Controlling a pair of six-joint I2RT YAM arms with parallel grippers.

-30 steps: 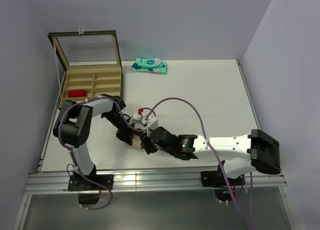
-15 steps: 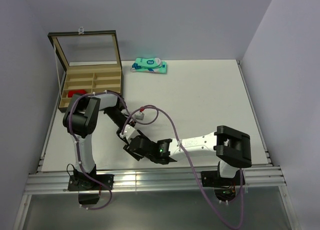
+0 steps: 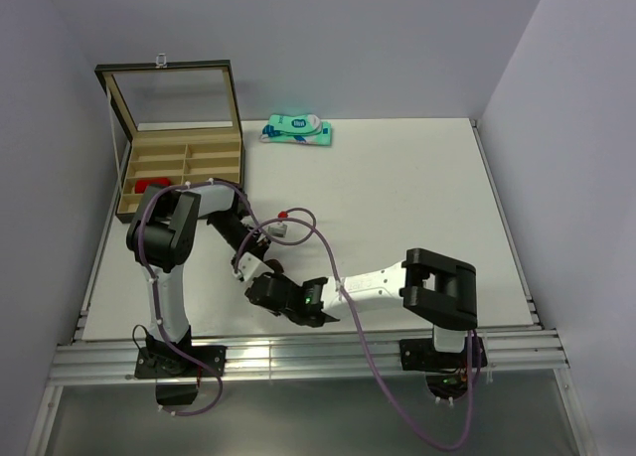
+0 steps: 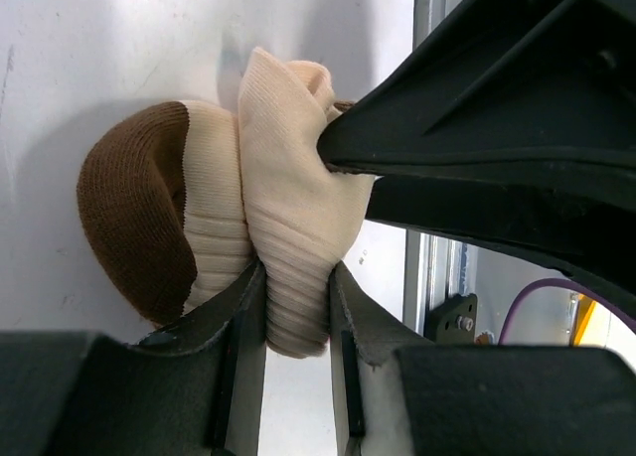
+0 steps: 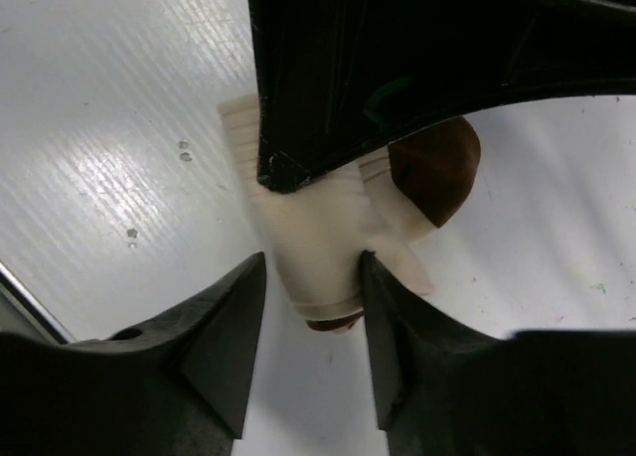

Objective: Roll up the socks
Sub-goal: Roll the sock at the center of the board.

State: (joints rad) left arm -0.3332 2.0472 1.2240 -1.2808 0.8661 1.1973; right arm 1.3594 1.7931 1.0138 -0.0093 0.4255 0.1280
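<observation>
- The beige sock [image 4: 288, 208] lies on the white table [image 3: 417, 198] near its front edge, left of centre, bunched into a short, thick fold between the two arms.
- Its brown toe [image 4: 134, 228] bulges out to one side of the bundle. The ribbed cream part is doubled over beside it.
- The left pincer [image 4: 296, 272] is closed to a narrow gap on the sock. A ribbed fold of cream fabric is squeezed between its two fingers [image 4: 238, 317], and the fabric bulges above and below the pinch.
- The right pincer [image 5: 311, 267] meets the same bundle from the opposite side, with its fingers about half apart.
- In the right wrist view the end of the sock fills the space between those fingers and seems to touch both inner faces. I cannot tell whether they are actually squeezing it.
- In the left wrist view the black body of the right pincer lies against the upper side of the cream fold.
- From above, the two pincer heads are crowded together over the sock and hide nearly all of it.
- The red sock [image 3: 151, 184] sits well apart from them, in a near-left compartment of the wooden box [image 3: 129, 168] at the table's back left.
- The box's glass lid [image 3: 169, 93] stands open.
- A teal-and-white packet [image 3: 296, 130] lies flat at the back edge of the table, just right of the box.
</observation>
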